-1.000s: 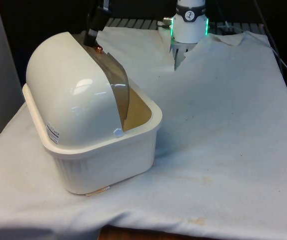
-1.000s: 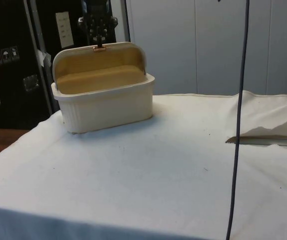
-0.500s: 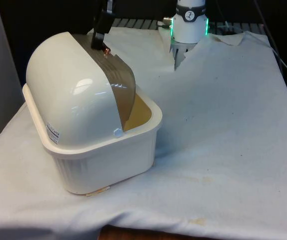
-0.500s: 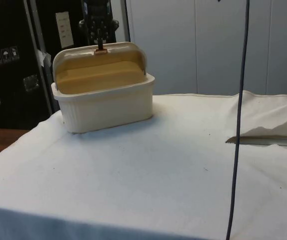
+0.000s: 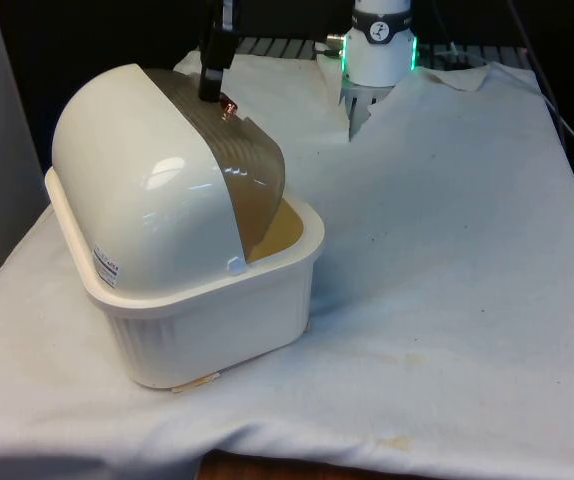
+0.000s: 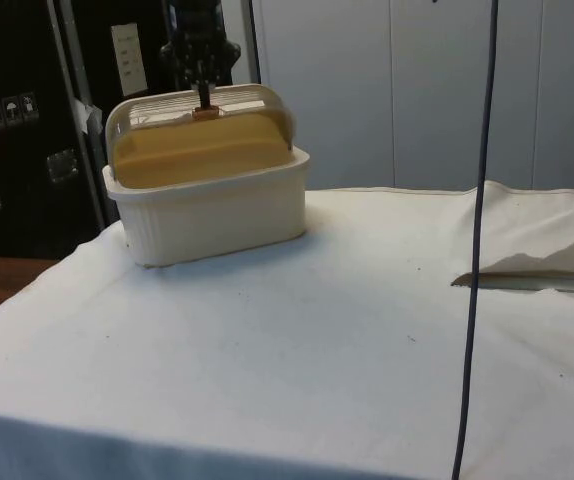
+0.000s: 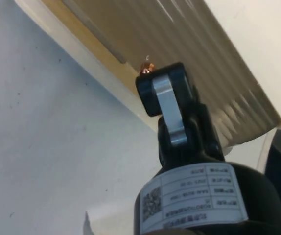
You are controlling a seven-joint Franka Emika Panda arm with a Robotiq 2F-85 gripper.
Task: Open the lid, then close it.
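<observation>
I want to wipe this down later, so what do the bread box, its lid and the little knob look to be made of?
Bread box: glossy cream plastic, judging by the highlights on its dome and its ribbed base. Lid: smoky see-through plastic with fine ribs; the tan interior shows through it. Knob: copper-coloured and shiny, perhaps metal, perhaps plated plastic. The gripper is at the knob.

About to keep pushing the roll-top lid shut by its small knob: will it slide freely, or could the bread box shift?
The lid probably glides along its curved track. The knob looks small, so the gripper could slip off. The bread box seems light plastic and may scoot.
</observation>
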